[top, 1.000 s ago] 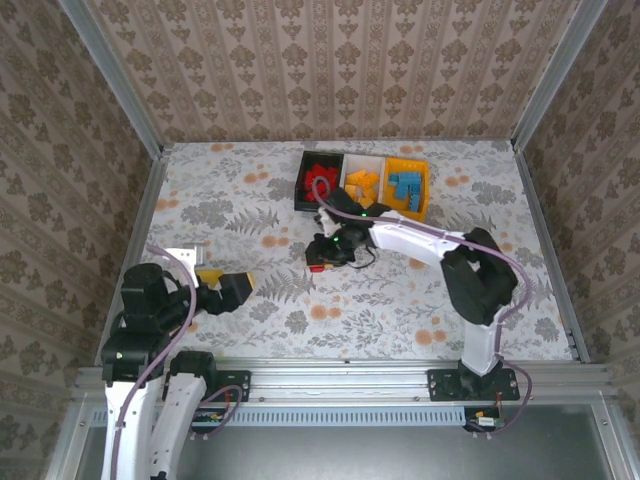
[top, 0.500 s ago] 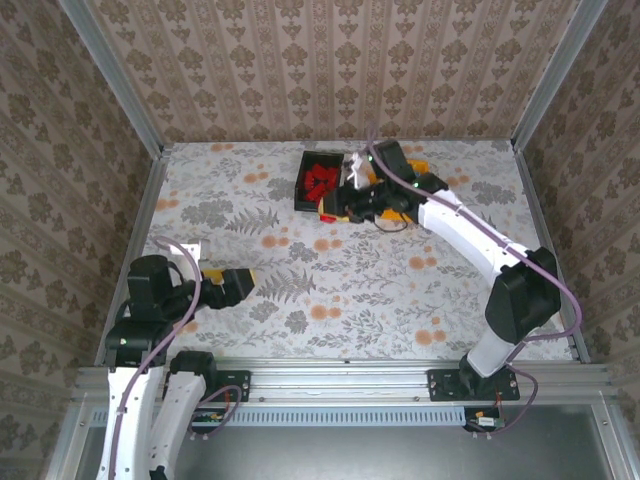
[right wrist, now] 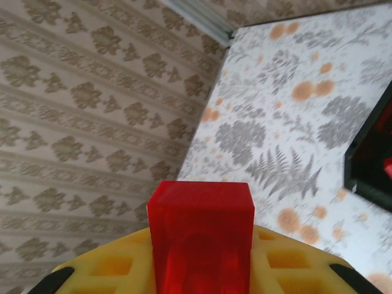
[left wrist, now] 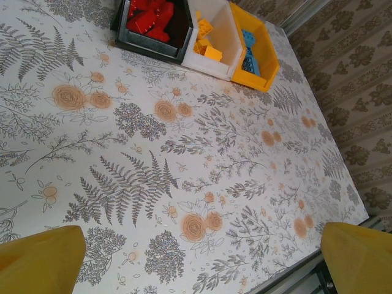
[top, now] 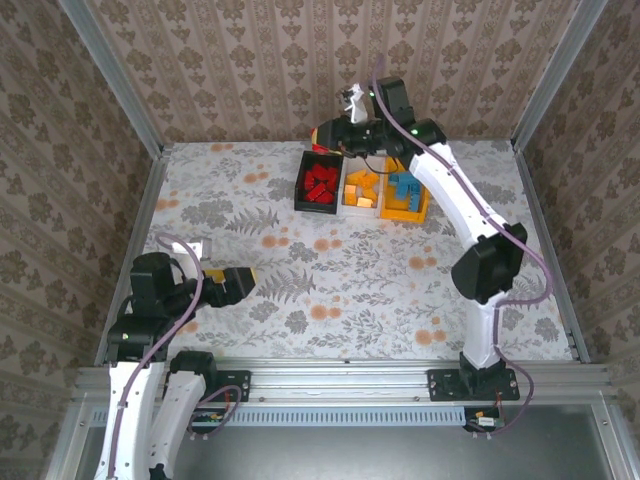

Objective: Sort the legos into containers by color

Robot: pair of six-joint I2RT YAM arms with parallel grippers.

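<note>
So the right gripper [top: 328, 134] is clamped on a single red brick [right wrist: 201, 233], pinched between its yellow fingers [right wrist: 110, 269]. It's holding it up in the air right by the far end of the black tray [top: 299, 198]. From the wrist camera the brick stands upright in the grip, with the tray's dark rim off to the right and lower down. The black tray has a pile of red bricks [top: 320, 183] in it. The white tray [top: 358, 206] next to it has orange bricks [top: 363, 184], and the yellow tray [top: 405, 214] has blue bricks [top: 405, 184]. The left gripper [top: 238, 284] sits well above the flowery table [top: 400, 290], well away from the trays, jaws spread wide apart with nothing between them.
</note>
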